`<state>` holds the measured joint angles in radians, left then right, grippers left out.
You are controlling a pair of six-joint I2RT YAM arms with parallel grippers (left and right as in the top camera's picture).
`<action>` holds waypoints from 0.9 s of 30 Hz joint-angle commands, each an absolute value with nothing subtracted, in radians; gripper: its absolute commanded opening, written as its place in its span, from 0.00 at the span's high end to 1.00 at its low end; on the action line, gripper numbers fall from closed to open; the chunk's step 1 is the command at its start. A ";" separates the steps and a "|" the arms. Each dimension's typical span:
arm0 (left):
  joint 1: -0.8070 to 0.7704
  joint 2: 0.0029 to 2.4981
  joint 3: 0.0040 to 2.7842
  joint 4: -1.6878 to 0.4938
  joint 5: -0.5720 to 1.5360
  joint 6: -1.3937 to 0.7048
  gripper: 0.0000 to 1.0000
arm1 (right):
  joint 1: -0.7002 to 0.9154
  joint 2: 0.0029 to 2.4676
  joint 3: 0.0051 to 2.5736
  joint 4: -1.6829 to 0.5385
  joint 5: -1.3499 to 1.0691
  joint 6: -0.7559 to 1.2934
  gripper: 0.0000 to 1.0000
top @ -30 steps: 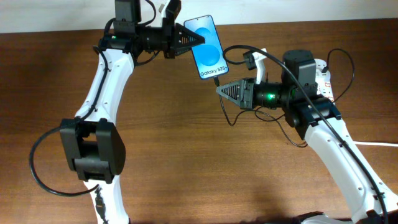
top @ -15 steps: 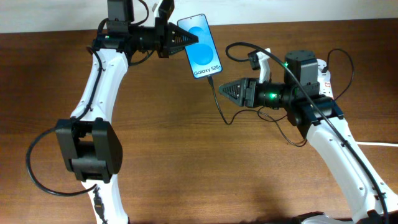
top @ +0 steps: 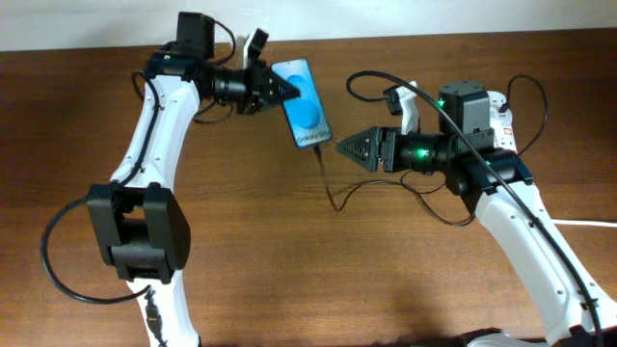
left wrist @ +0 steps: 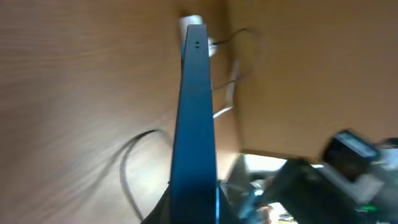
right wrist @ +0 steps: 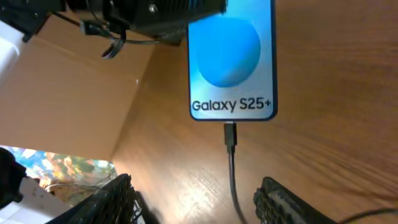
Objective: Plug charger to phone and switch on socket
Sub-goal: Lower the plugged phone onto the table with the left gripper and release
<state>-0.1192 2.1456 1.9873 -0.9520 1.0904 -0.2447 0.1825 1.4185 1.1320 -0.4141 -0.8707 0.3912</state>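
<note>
Right wrist: blue-screened phone (right wrist: 231, 59), charger (right wrist: 231, 163) plugged.

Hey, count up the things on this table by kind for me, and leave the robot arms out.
Phone: 1
Charger cable, plugged into the phone's bottom edge: 1
Power strip, mostly hidden behind the right arm: 1
Total: 3

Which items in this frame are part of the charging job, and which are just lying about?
Part of the job:
- blue-screened black-edged smartphone, held in the left gripper
- thin black charger cable, connector already in the phone's bottom port
- white power strip, mostly hidden behind the right arm
- right gripper, holding nothing

Lying about:
- nothing loose visible on the brown wooden table
</note>
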 commanded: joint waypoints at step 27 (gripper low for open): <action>-0.124 2.450 1.996 -1.131 0.741 -0.007 0.98 | 0.176 1.415 1.142 -0.582 -0.736 0.326 0.32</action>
<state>-0.1238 2.4294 1.9877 -1.1374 0.7773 -0.0269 0.1825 1.4185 1.1320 -0.5747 -0.7555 0.3363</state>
